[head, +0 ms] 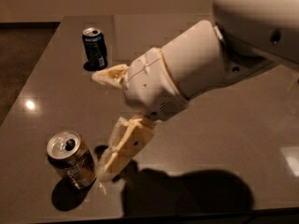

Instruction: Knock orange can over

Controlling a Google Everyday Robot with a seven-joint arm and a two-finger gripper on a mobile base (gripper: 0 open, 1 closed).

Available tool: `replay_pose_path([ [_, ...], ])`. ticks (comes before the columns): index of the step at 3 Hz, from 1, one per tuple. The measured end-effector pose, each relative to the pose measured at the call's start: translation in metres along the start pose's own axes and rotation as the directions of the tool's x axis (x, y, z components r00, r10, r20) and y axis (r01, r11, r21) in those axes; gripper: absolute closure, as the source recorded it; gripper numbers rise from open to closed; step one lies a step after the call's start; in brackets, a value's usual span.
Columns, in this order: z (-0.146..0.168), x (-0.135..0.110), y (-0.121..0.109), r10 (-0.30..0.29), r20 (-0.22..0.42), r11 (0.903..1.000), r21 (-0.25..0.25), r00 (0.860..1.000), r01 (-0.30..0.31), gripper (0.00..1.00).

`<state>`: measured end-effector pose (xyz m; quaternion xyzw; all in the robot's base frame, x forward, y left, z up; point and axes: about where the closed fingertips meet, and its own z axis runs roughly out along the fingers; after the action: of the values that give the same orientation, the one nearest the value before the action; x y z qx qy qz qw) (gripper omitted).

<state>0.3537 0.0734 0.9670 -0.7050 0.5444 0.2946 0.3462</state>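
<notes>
The orange can (71,160) stands upright near the table's front left, orange-gold and brown with a silver top. My gripper (100,125) is open, just right of the can, its jaws spread wide. The lower finger (122,149) points down at the table; I cannot tell if its tip touches the can. The upper finger (109,74) points left, well above and behind the can.
A dark blue can (95,47) stands upright at the back left of the grey table (224,134). The table's front edge runs just below the orange can. My white arm covers the table's middle and right.
</notes>
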Motion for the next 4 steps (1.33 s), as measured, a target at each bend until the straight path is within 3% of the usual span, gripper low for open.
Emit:
replay_pose_path([
  [2, 0.076, 0.017, -0.003, 0.057, -0.076, 0.9963, -0.060, 0.996, -0.061, 0.00],
  [4, 0.100, 0.021, 0.000, 0.070, -0.098, 0.9891, -0.123, 0.993, -0.082, 0.00],
])
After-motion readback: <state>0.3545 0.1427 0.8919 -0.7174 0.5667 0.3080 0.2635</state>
